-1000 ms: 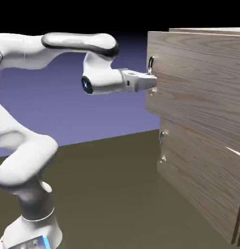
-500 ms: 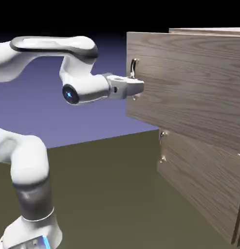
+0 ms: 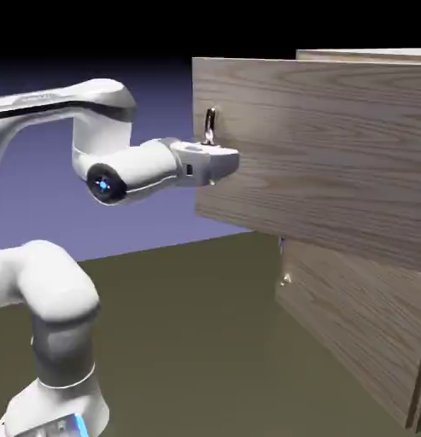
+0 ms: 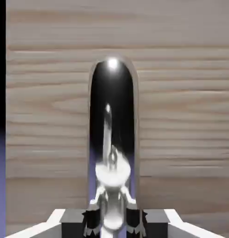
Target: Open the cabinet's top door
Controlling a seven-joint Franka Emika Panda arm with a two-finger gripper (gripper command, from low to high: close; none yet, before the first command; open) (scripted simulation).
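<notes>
The cabinet of grey-brown wood grain stands at the right of the exterior view. Its top door juts out toward the arm, well proud of the lower panel. A small silver bar handle stands near the top door's left edge. My gripper is shut on that handle's lower part. In the hand view the shiny handle rises large between my two fingertips, against the door's wood.
The lower panel carries its own small metal handle. The white arm reaches in from the left, elbow high. The olive floor spreads below the arm and the cabinet.
The top door has come further out to the left, its edge and handle travelling with my gripper. The arm has drawn back leftward. The grip on the handle stayed shut.
</notes>
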